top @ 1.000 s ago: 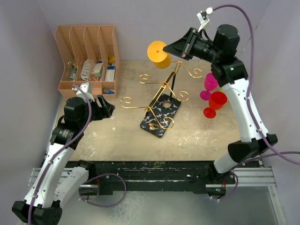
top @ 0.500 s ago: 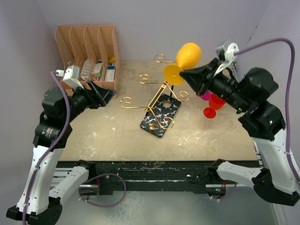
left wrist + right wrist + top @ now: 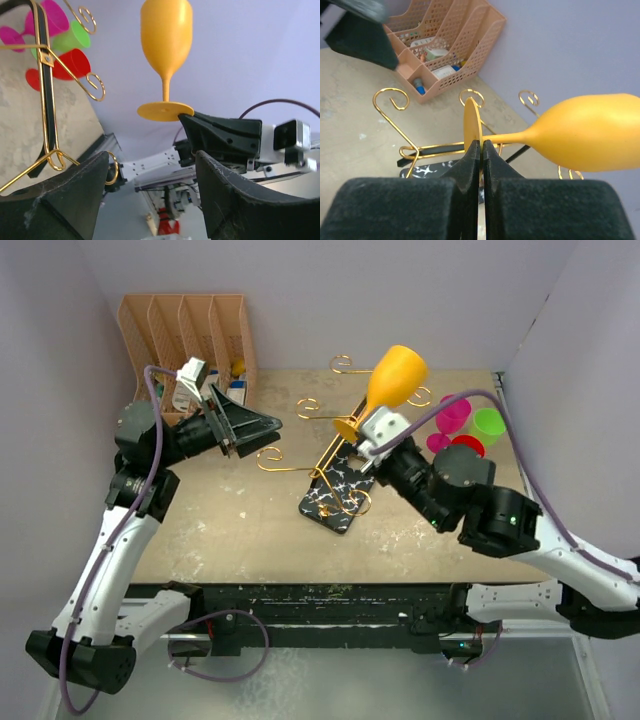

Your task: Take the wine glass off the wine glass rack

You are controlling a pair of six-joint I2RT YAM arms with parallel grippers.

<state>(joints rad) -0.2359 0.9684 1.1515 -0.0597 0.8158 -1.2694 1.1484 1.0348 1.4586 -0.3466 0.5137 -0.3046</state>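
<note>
The wine glass (image 3: 585, 132) is off the wine glass rack (image 3: 342, 488), in the air near its gold arms. The right claw (image 3: 481, 146) pinches only the foot's rim. Risk: glass pivots, slips, or strikes an arm. The left claw (image 3: 262, 426) stands wide, empty.

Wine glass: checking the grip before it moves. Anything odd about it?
Yes: the right gripper pinches the yellow wine glass only by the thin edge of its foot, not the stem, a slim-looking hold.
</note>
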